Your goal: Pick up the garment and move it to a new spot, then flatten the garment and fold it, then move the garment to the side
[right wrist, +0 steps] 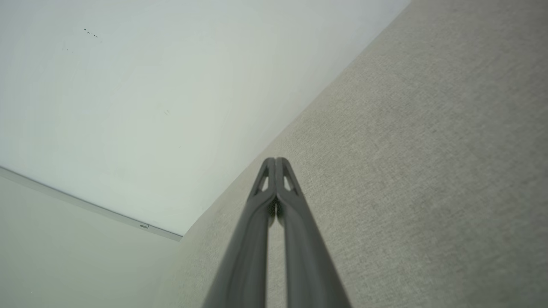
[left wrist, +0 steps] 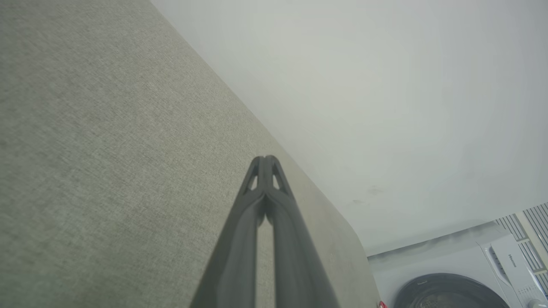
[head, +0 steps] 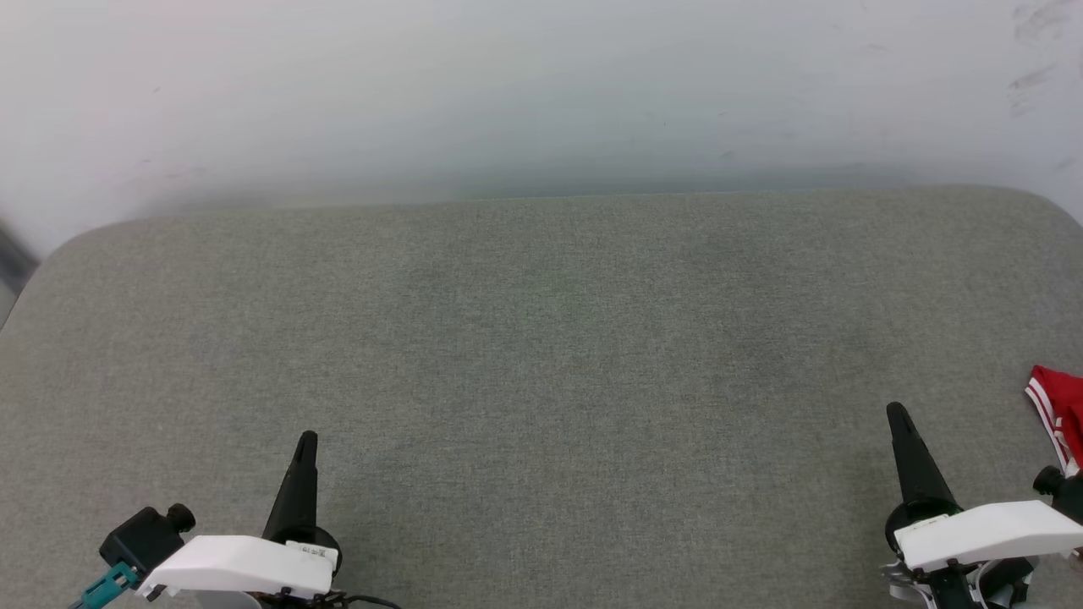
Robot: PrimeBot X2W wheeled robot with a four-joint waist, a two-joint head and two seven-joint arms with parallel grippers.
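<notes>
left gripper (head: pixel 306 440): fingers together, empty
right gripper (head: pixel 895 412): fingers together too
garment (head: pixel 1059 406): peeking in at grey table's (head: pixel 541 338) right edge

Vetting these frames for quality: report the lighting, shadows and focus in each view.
Head view: soft, even light, no glare, a dim band low on the wall; the garment is cropped by the right edge. Left wrist view: tilted; the left hand blurs near the lens. Right wrist view: tilted too; the right hand blurs likewise.
</notes>
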